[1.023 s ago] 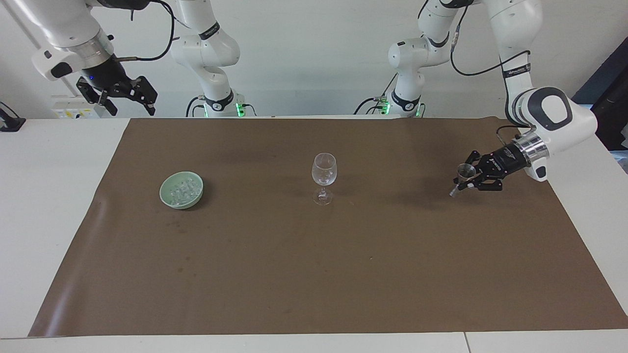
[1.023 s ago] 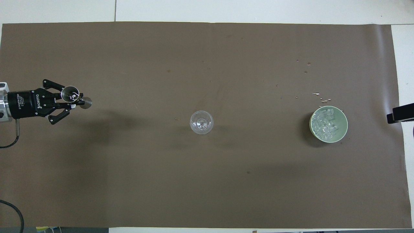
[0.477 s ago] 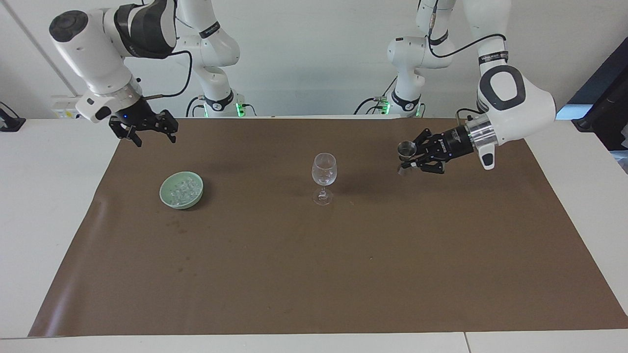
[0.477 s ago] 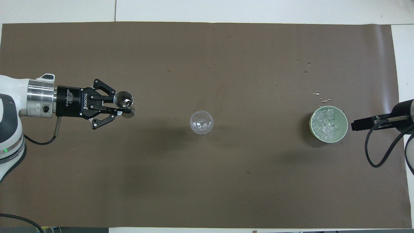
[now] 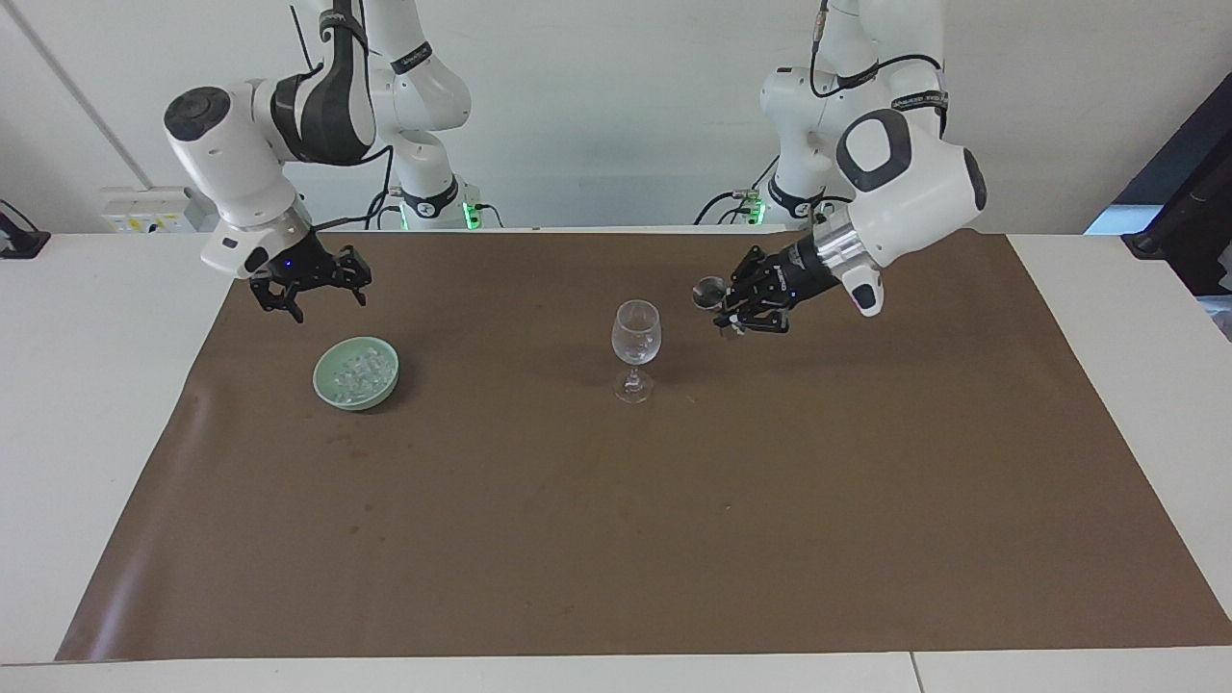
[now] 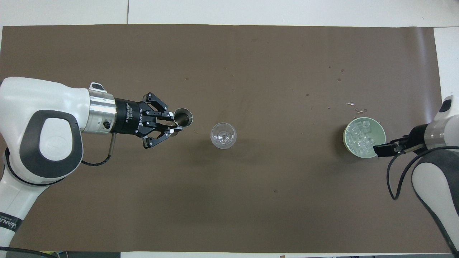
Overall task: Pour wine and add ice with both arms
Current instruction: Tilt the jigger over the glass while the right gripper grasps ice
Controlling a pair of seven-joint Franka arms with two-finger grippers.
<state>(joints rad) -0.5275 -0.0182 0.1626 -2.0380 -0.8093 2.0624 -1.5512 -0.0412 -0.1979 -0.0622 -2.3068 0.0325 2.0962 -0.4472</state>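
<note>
- The left gripper [image 5: 729,310], jaws clamped on the small silvery hourglass-shaped metal jigger [image 5: 710,292], hung beside the clear stemmed wine glass [image 5: 635,348].
- The right gripper [image 5: 310,287], jaws apart, hovered over the brown-covered bench [image 5: 616,539] near the pale green round bowl [image 5: 383,388] of clear ice cubes [image 5: 354,373].

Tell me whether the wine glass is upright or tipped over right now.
Upright. The wine glass stands on its foot mid-mat, bowl above the stem, and the overhead view looks straight down into its round rim.

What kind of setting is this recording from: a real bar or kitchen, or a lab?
Most likely a robotics lab: two white arms mounted at a white table with a brown mat, a plain wall, and staged props only, a wine glass and a green bowl.
</note>
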